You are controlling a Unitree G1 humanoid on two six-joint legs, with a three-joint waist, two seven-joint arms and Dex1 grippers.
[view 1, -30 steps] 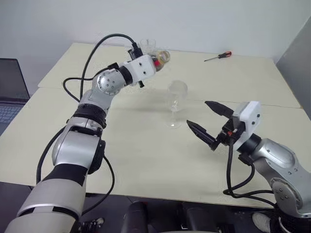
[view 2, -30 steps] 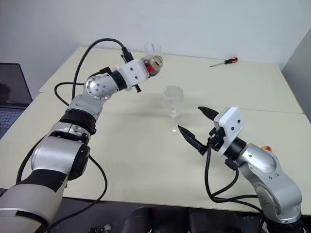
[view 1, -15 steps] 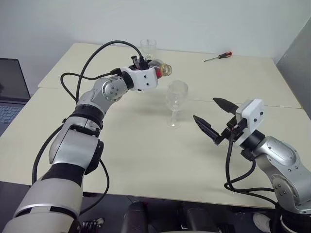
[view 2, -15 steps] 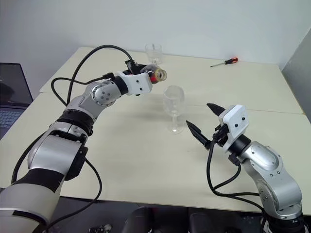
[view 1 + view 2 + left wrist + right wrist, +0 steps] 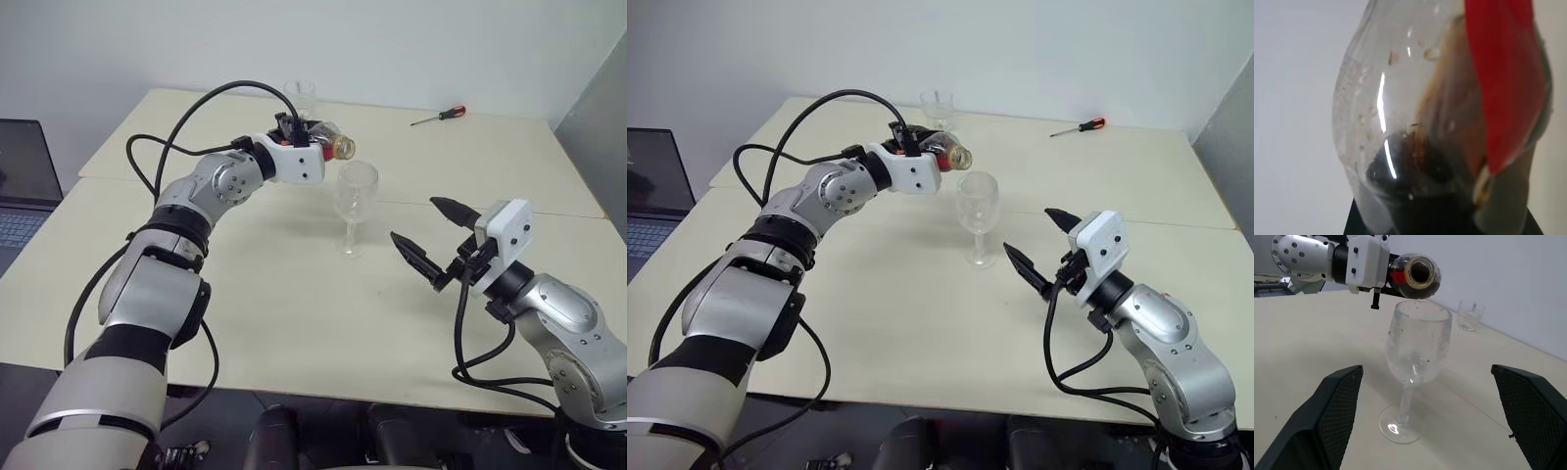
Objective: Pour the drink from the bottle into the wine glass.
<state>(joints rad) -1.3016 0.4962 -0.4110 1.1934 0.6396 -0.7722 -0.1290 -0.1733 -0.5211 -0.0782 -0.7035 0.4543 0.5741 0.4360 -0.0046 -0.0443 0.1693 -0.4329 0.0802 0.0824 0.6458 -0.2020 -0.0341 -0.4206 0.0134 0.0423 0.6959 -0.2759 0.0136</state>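
Right wrist view: left tool (image 5: 1382,271) pinches bottle (image 5: 1415,276) tipped over wine glass (image 5: 1418,345).

Pale wall (image 5: 441,39); cream tables (image 5: 294,313) — pushed together.

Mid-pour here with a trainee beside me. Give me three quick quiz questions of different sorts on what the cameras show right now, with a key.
1. True or false: the left hand holds the bottle tipped on its side, its open mouth beside the rim of the wine glass.
2. Multiple choice: the right hand is A) shut on the glass stem, B) open and apart from the glass, C) holding the screwdriver.
3. Fill in: behind the bottle, at the far side of the table, stands a short clear ____.

Key: 1 true; 2 B; 3 tumbler.
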